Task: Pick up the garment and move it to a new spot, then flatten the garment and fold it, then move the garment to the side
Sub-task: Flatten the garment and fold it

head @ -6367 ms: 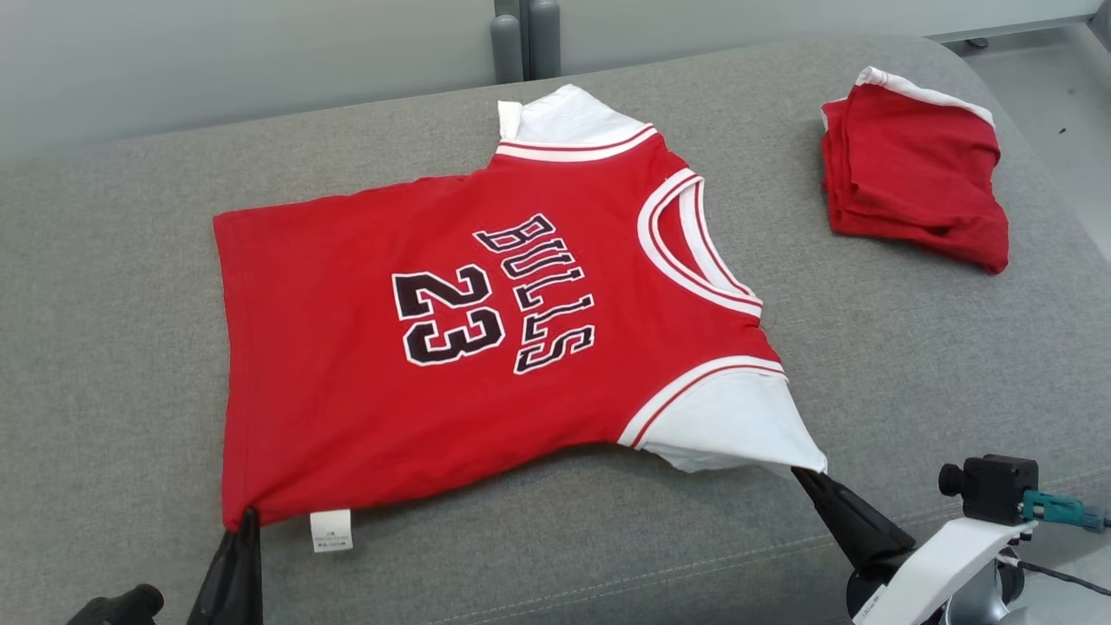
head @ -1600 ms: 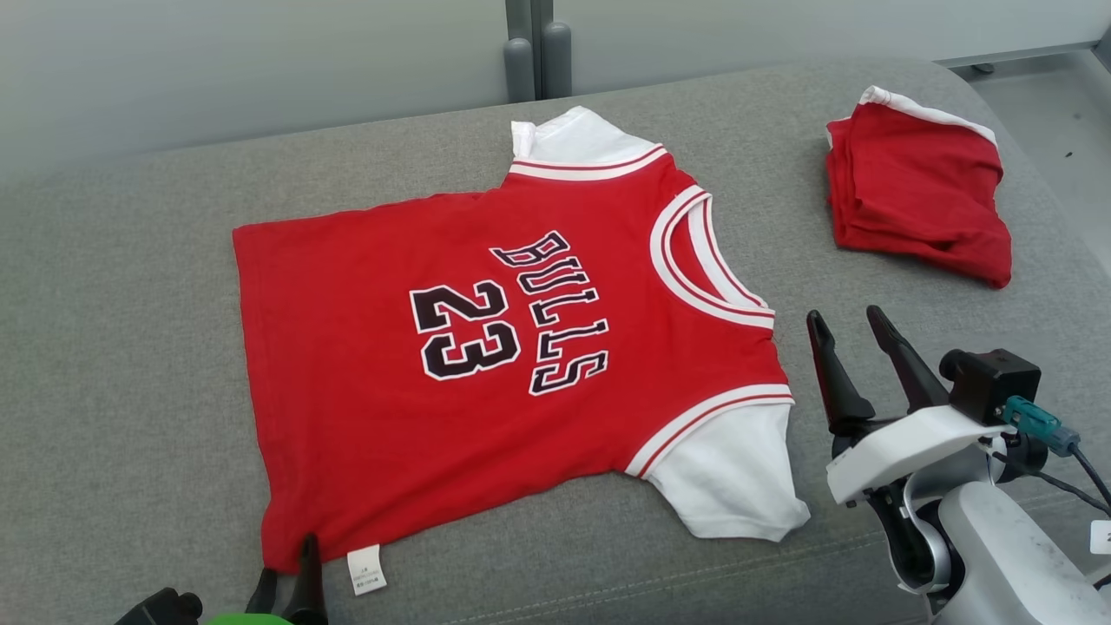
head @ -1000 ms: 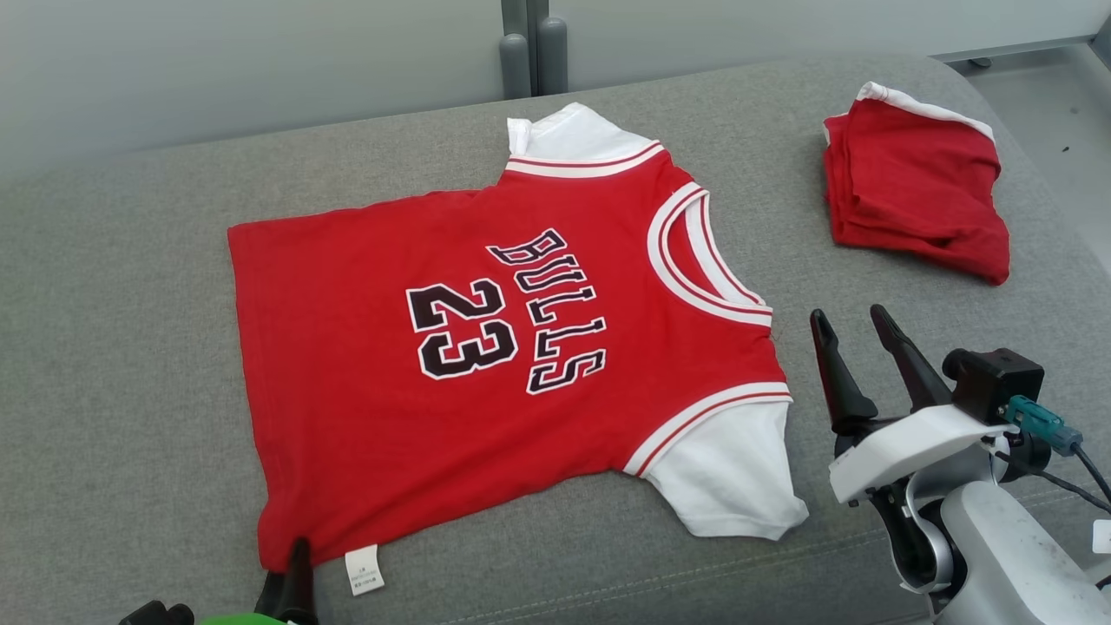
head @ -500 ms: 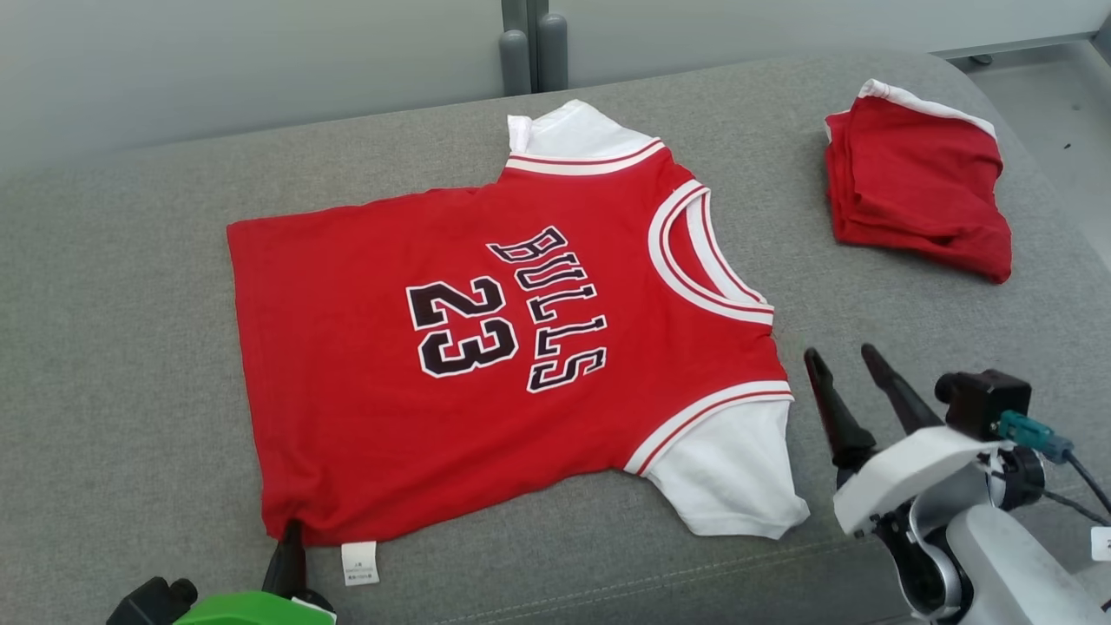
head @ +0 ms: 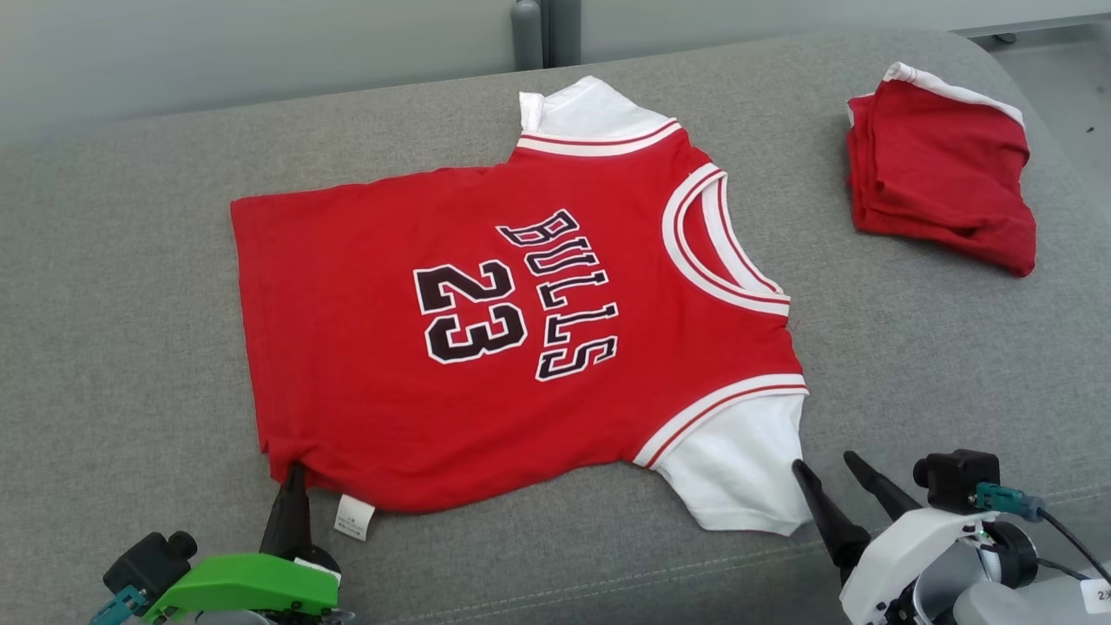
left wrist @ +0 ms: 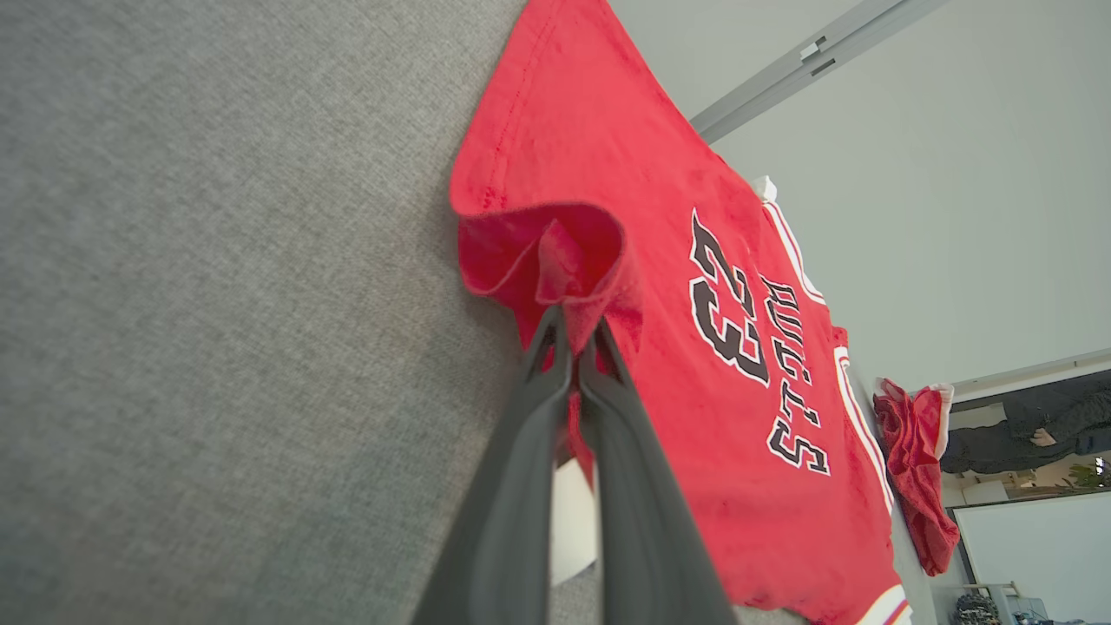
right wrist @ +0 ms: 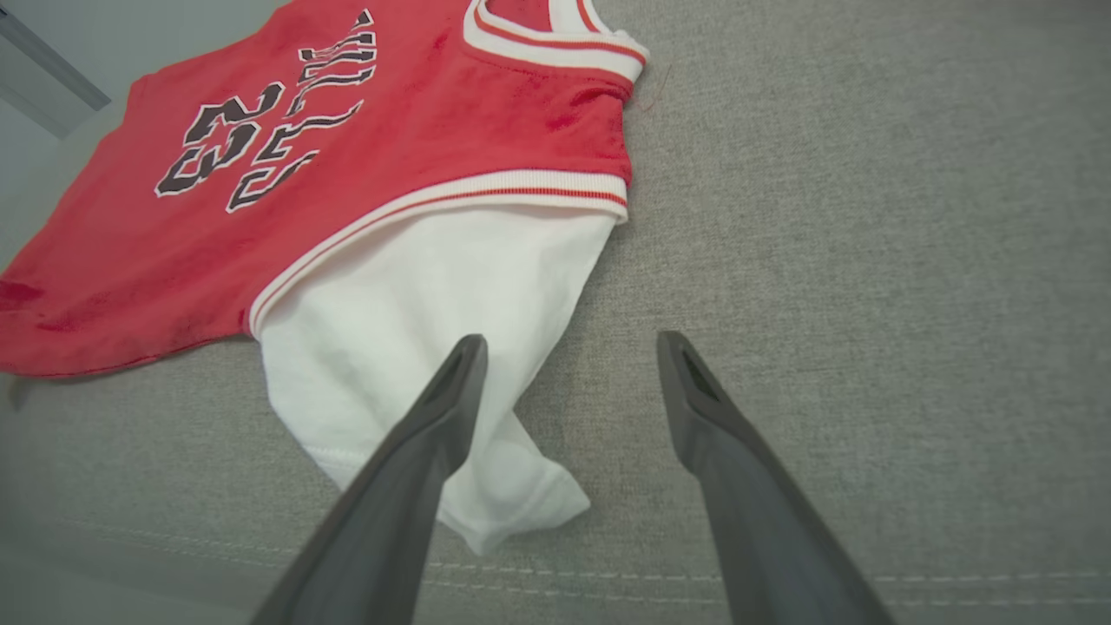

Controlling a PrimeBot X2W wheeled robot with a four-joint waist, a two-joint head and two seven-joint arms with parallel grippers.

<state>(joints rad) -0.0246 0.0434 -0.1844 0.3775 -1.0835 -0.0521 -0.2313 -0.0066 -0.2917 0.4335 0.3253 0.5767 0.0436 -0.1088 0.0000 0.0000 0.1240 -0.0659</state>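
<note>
Garment (head: 521, 330) hem pinched by left claw (head: 293, 473); right claw (head: 824, 461) spread.

It looks like an office or lab room: a grey upholstered bench (head: 104, 347) stands against pale wall panels (head: 260, 43).

Left gripper (head: 292, 476), fingers apart a second ago, now pinched shut on the red jersey (head: 451, 408) at its near hem, cloth there newly puckered, right gripper (head: 824, 461) dropped lower, one finger now against the white sleeve (head: 738, 469).
</note>
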